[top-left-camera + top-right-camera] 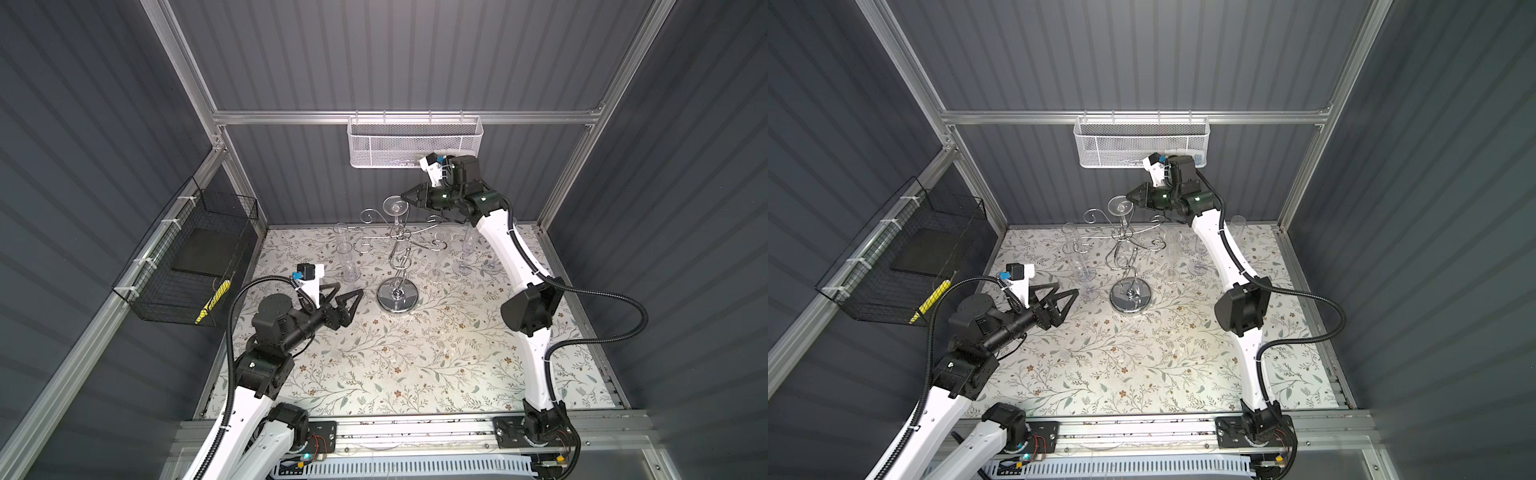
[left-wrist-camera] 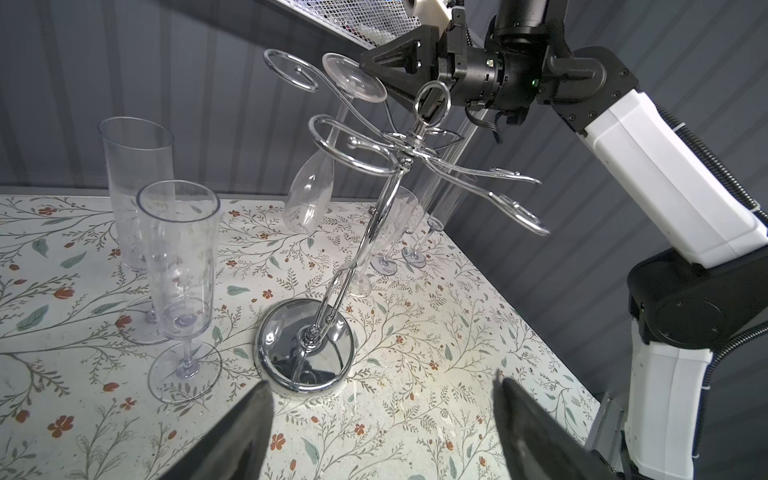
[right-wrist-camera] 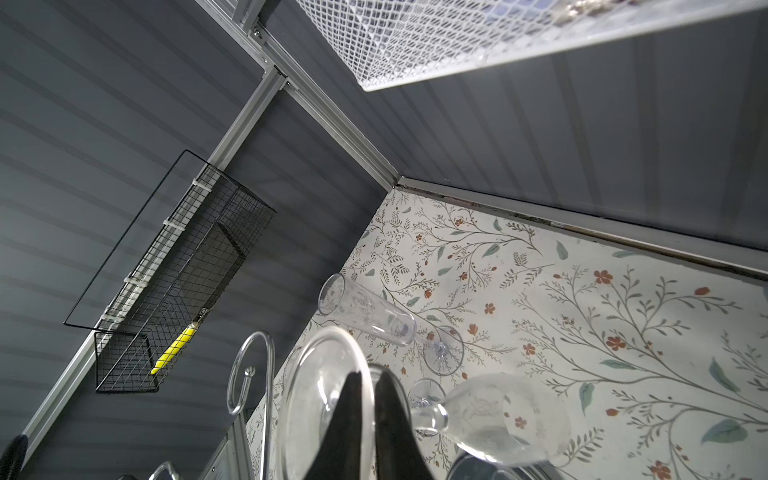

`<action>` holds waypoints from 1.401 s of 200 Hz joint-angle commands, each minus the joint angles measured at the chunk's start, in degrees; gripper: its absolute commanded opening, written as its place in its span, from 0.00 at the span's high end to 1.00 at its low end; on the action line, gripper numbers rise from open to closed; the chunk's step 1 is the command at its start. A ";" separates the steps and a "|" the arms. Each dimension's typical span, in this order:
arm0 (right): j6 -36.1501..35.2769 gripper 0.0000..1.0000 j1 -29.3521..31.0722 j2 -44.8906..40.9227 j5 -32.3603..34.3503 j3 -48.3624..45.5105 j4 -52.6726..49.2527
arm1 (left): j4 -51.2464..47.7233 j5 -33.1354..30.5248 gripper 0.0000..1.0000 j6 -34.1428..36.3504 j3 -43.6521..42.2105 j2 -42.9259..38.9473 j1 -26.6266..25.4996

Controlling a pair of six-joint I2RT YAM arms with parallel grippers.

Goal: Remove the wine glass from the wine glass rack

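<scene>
The wine glass point(image 1: 395, 205) point(image 1: 1120, 206) hangs upside down from an arm of the chrome wine glass rack point(image 1: 397, 295) point(image 1: 1130, 297). Its round foot point(image 2: 353, 79) is on top and its bowl point(image 2: 309, 195) below. My right gripper point(image 1: 405, 195) point(image 1: 1130, 194) point(image 2: 372, 75) is high at the back, shut on the edge of that foot point(image 3: 316, 399), one finger on each face; my right gripper point(image 3: 368, 376) shows this in its wrist view. My left gripper point(image 1: 351, 289) point(image 1: 1067, 288) point(image 2: 380, 384) hovers open and empty over the table, just left of the rack's mirrored base point(image 2: 307, 345).
Several clear stemmed glasses stand on the floral table, two tall ones left of the rack point(image 1: 347, 257) point(image 2: 183, 266) and others to its right point(image 1: 438, 257) point(image 1: 467, 249). A white mesh basket point(image 1: 415, 141) hangs on the back rail. A black wire basket point(image 1: 187, 266) hangs on the left wall.
</scene>
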 commanded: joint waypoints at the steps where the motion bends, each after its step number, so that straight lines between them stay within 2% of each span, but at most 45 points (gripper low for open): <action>1: -1.67 0.90 -0.13 -1.95 -0.19 -0.99 -2.45 | -0.60 1.58 0.15 0.91 1.34 0.09 0.15; 47: -1.12 0.93 -0.31 -3.69 -0.04 -3.60 -1.96 | -0.48 2.43 0.15 1.26 2.19 1.19 0.16; 74: -0.85 1.00 -0.31 -4.16 -1.77 -4.27 -1.37 | -0.44 2.49 0.15 1.26 2.21 1.12 0.17; 140: -0.34 1.00 -0.31 -4.33 -3.43 -4.63 -1.06 | -0.83 2.43 0.15 1.41 2.47 0.90 0.15; 280: 6.19 1.00 -0.22 -7.23 -5.22 -6.91 0.92 | -1.19 2.59 0.15 2.20 3.54 1.76 0.15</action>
